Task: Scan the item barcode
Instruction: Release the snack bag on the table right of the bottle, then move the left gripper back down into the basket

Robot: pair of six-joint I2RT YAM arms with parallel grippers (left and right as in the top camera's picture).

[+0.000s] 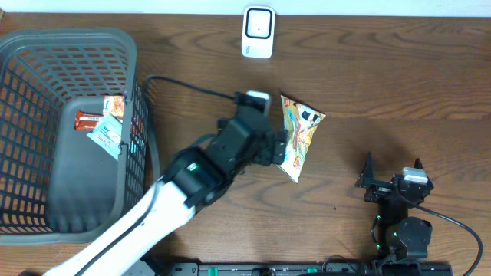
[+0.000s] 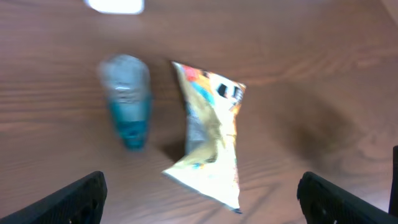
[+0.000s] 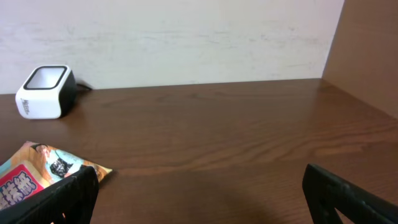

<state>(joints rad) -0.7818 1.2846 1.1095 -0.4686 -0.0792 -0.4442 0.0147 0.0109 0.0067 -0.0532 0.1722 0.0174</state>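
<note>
Bag (image 1: 301, 138) lies loose mid-table, short of the far-edge scanner (image 1: 258, 32), and my left gripper (image 2: 205, 200) moves high beside it, jaws apart.

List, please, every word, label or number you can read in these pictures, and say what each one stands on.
Nothing is clear enough to quote.
Snack bag: red characters, partly cut off, unreadable.
Scanner: faint marking on its side, too small.
Packets in the basket: print too small.
</note>
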